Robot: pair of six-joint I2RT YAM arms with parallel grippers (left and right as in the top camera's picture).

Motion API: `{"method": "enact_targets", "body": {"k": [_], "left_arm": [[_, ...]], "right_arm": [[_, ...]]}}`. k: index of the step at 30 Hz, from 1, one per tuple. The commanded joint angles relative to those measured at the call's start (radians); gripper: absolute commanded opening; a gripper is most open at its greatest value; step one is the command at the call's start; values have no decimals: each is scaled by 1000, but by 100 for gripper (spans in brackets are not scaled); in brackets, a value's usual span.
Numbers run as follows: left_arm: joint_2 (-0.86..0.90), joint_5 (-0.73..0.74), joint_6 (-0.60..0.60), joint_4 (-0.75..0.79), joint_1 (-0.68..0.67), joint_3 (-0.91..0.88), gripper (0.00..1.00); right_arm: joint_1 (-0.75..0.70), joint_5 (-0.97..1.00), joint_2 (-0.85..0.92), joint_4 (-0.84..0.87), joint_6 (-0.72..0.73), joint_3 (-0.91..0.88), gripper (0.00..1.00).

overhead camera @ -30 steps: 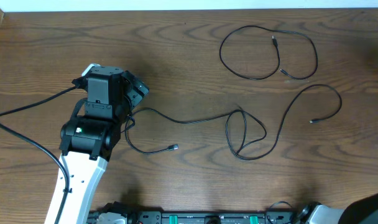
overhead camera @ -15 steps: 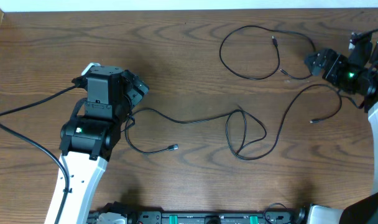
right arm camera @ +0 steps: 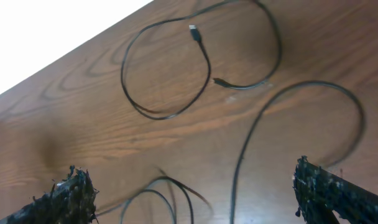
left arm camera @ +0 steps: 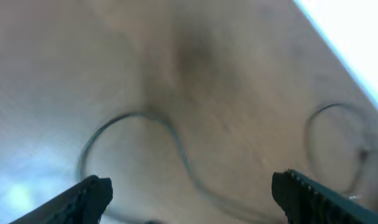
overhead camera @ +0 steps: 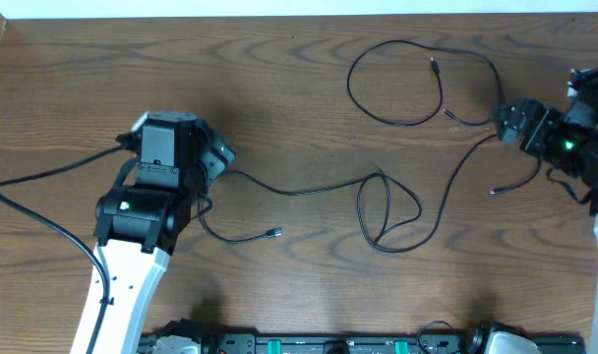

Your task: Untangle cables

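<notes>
Overhead: two black cables on the table (overhead camera: 279, 59), only narrowly apart at right.

Upper cable (overhead camera: 350, 87): loose double loop at far right-centre, long axis left to right, both plug ends tucked inside the loop.

Long cable (overhead camera: 299, 193): stretched left to right across the middle, crossing itself in a loop cluster (overhead camera: 383, 211) at centre. Near plug end (overhead camera: 276, 233) pointing right, close to the left arm. Far plug end (overhead camera: 494, 190) pointing left, under an arch at right.

Left pincer (overhead camera: 218, 157): spread wide, gripping nothing, just beside the long cable's left bend; bend blurred but dead ahead in the wrist view.

Right pincer (overhead camera: 503, 116): fully spread, empty, at the top of the arch, between it and the upper cable. Contact not discernible.

Judgement: only the centre cluster left to clear. Cluster toward the left of the right pincer, somewhat nearer that arm. Likely next: clamp the arch and draw rightward along the cable's axis.
</notes>
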Motion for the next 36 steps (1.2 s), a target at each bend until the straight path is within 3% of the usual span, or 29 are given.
{"method": "enact_targets", "body": {"k": [1, 5, 9, 13, 24, 31, 33, 36], "left_arm": [[10, -33, 18, -117, 5, 10, 89], [17, -85, -13, -259, 5, -29, 89], [18, -90, -86, -273, 5, -137, 89], [21, -75, -189, -187, 5, -264, 89], [103, 21, -192, 141, 5, -496, 87], [237, 18, -191, 270, 5, -513, 72], [280, 18, -191, 289, 5, -513, 55], [328, 18, -191, 299, 5, -513, 38]], "right_arm": [[-5, 43, -37, -18, -53, 0, 99], [-5, 43, -58, -30, -61, 0, 99], [-5, 42, -59, -34, -61, 0, 99], [-5, 42, -59, -34, -61, 0, 99], [-5, 42, -59, -38, -61, 0, 99], [-5, 42, -59, -39, -61, 0, 99], [-5, 42, -59, -39, -61, 0, 99], [-5, 41, -59, -41, -61, 0, 99]]}}
